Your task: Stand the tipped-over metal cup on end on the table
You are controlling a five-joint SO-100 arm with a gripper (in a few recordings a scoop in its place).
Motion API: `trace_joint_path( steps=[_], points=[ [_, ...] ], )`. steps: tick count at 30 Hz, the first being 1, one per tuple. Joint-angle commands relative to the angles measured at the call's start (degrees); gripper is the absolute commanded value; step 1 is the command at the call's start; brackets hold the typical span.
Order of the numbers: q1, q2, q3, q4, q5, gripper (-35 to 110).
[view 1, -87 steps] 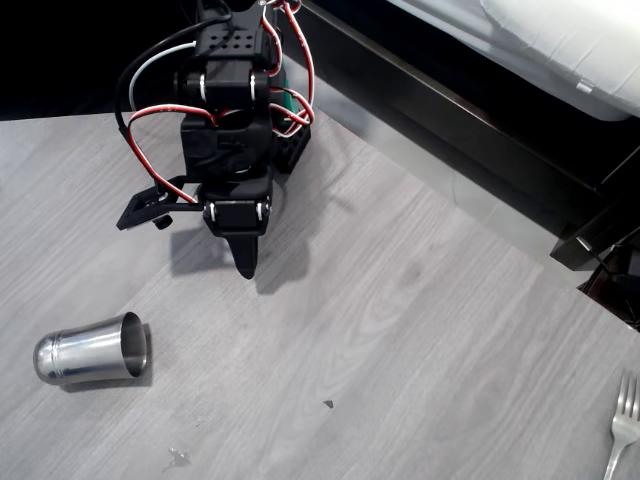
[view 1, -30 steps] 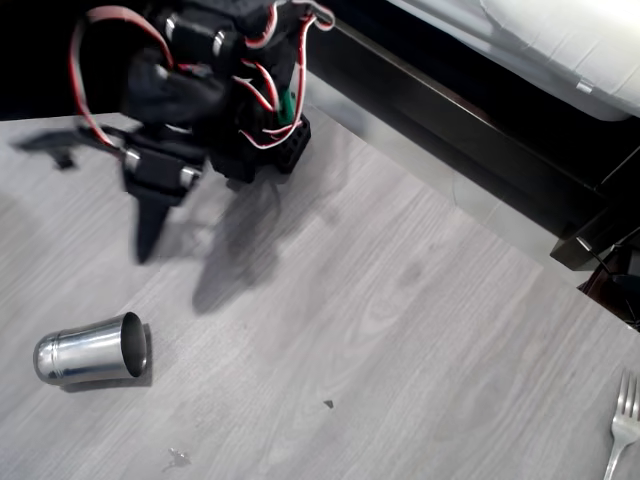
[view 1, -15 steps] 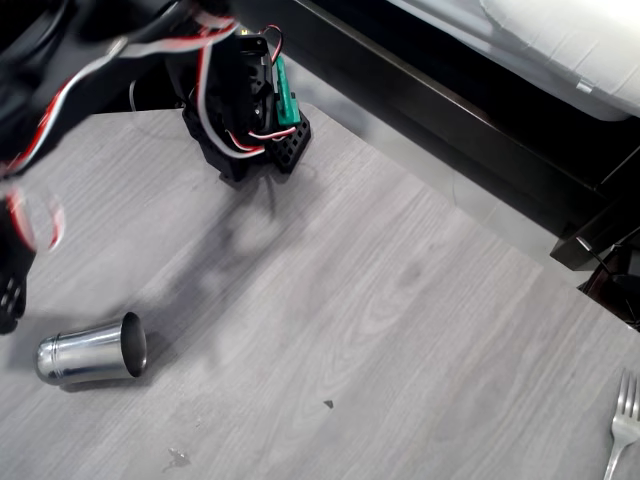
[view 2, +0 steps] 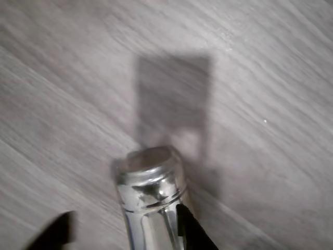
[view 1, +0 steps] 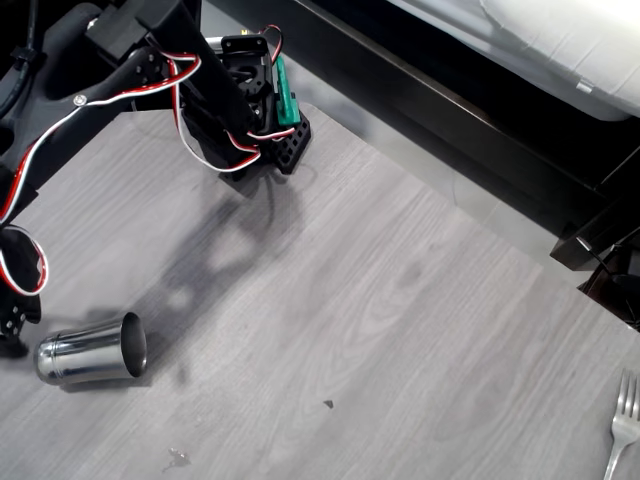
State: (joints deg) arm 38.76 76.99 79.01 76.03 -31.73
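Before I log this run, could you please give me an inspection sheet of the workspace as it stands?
Surface: table, light grey wood grain, a few small specks.
Job's things: metal cup lying on its side, open rim toward the overhead view's right.
Clutter: fork at the lower right edge.
Grippers: gripper with dark fingers on either side of the cup in the wrist view; cup not held.
Cables: red, white and black wires looped along the arm.
Surroundings: black furniture frame beyond the table edge.
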Motion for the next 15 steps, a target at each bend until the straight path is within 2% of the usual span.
trace_joint_path(
  steps=[1, 15],
  points=[
    [-0.62, 0.00, -2.46, 0.97, -0.70, 49],
    [-0.35, -5.98, -2.37, 2.11, -5.98, 50]
  ],
)
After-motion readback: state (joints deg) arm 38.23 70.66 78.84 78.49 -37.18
